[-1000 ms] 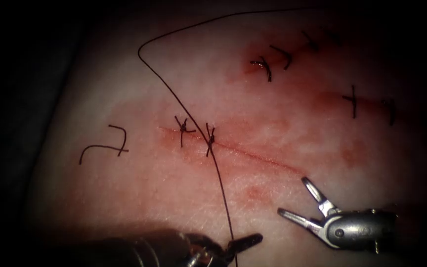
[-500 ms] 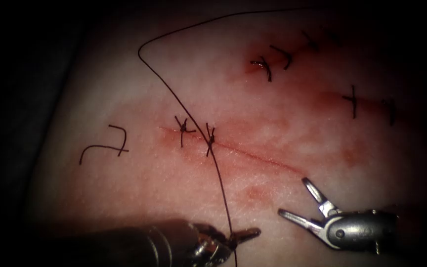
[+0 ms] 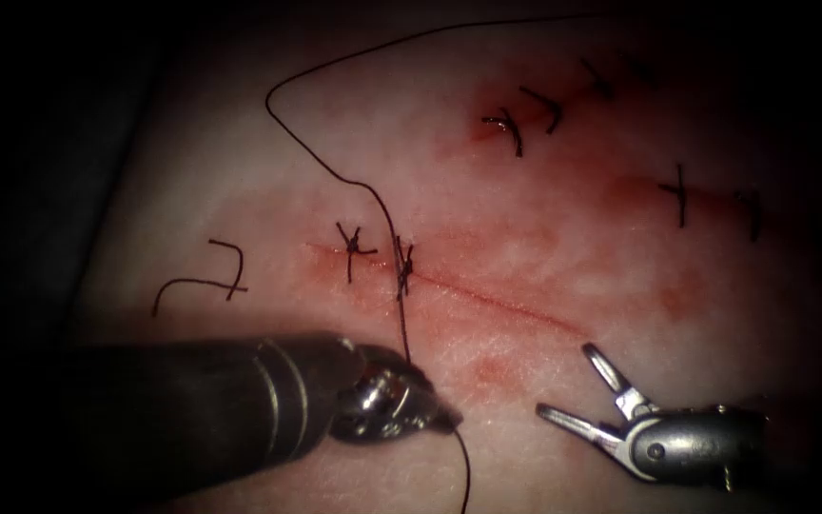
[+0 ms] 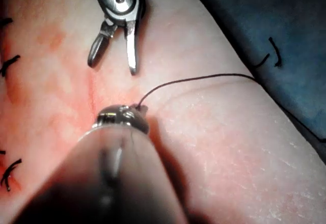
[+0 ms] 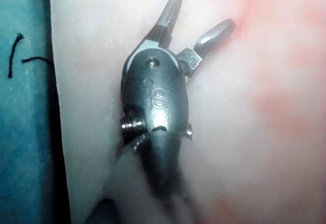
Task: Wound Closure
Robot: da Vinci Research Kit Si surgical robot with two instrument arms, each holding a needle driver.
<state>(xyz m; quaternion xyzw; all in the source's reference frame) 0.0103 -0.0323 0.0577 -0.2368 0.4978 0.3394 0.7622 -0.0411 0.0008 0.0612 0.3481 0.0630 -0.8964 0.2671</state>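
Black thread (image 3: 401, 314) passing over the second knot (image 3: 402, 269) on the cut (image 3: 497, 297) is pinched tight in my left tool (image 3: 435, 414) so I can keep hold of it, while my right tool (image 3: 577, 385) waits beside the cut's right end, spread wide and holding nothing, and I see no needle.
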